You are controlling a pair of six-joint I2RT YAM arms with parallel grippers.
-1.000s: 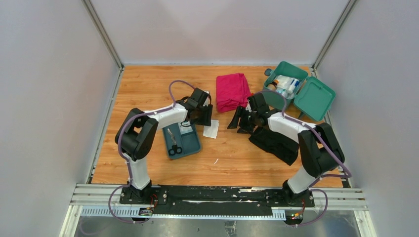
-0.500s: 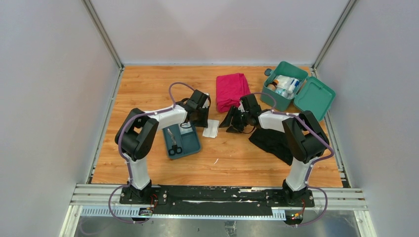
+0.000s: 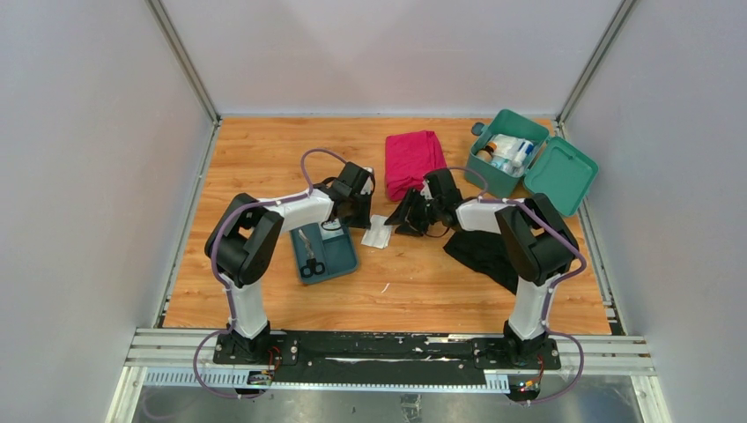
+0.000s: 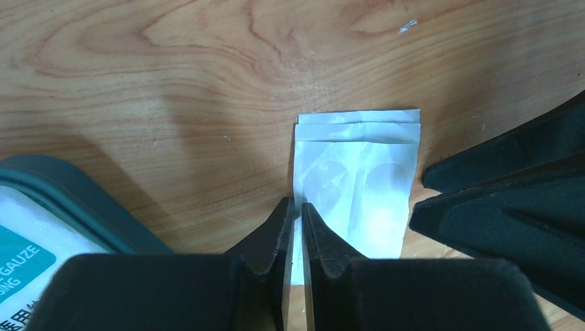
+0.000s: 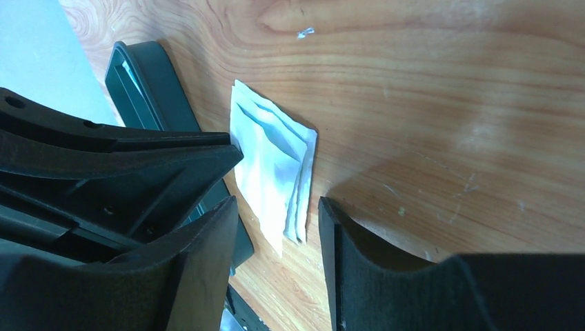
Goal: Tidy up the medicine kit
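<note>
White packets [image 4: 359, 186] on desk [image 4: 172, 83], left fingers [image 4: 272, 234] seen pressed together at their edge in left wrist view, right fingers [image 5: 200, 262] parted alongside, open medicine kit [image 3: 491, 182] shown only overhead.

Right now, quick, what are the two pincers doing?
Left pincer: closed, pinching the white packets at their edge.
Right pincer: open, holding nothing.

I log 2 arms, left arm [image 3: 295, 207] and right arm [image 3: 480, 211]: white link shells, bulky black joints, 1 purple cable looped along each, black base plates. Both the left gripper [image 4: 295, 207] and right gripper [image 5: 277, 207] have matte black, wedge-shaped fingers.
</note>
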